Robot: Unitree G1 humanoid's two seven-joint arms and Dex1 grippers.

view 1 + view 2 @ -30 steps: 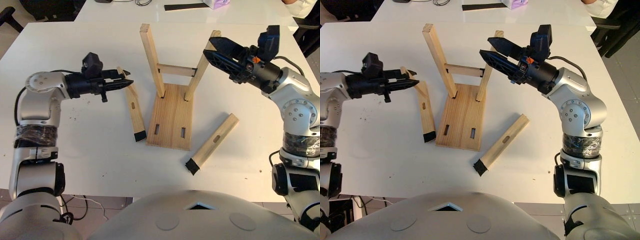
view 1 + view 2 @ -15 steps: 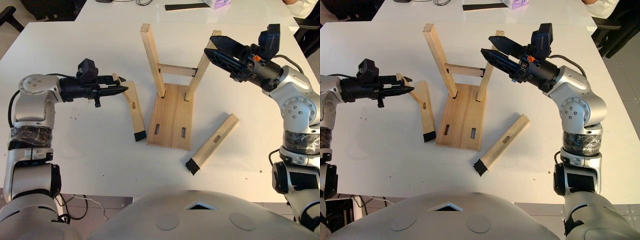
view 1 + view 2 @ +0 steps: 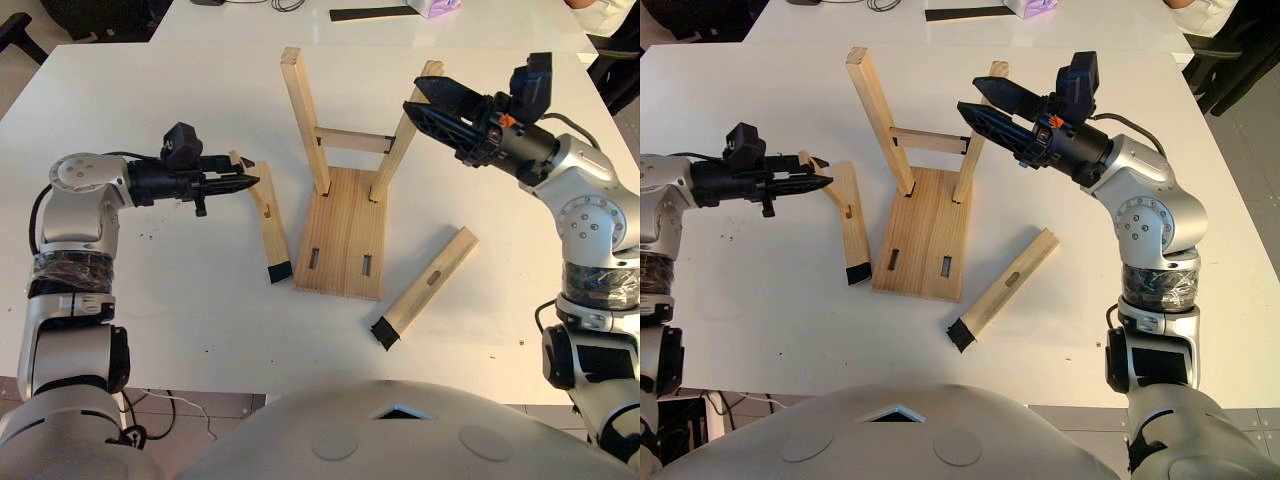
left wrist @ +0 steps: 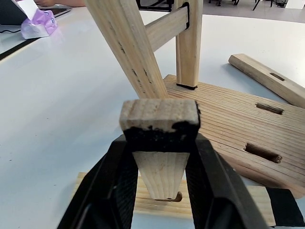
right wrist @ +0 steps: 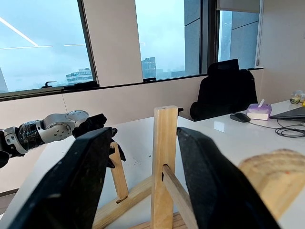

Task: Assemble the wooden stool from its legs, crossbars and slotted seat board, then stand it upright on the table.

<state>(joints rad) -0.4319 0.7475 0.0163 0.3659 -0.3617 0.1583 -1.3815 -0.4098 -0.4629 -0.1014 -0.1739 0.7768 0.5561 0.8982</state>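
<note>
Wooden stool, about half assembled, lying upside down.
Seat board (image 3: 340,235) lies flat mid-table (image 3: 150,300); two standing legs (image 3: 305,120) fill its far slots, joined by a crossbar (image 3: 352,140); the near slots are empty. Left gripper (image 3: 245,180) clamps a second crossbar (image 4: 159,143), tip at the slot of a loose leg (image 3: 270,225) beside the board. Another loose leg (image 3: 428,283) lies toward the near right corner. Right gripper (image 3: 415,97) is part open by one standing leg's top. Judged outstanding: second leg pair, righting.

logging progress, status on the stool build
Left gripper shut on crossbar, end at slot of loose leg. Right gripper open beside standing leg. Seat board: two legs in, two slots empty. Second loose leg lies alongside.
</note>
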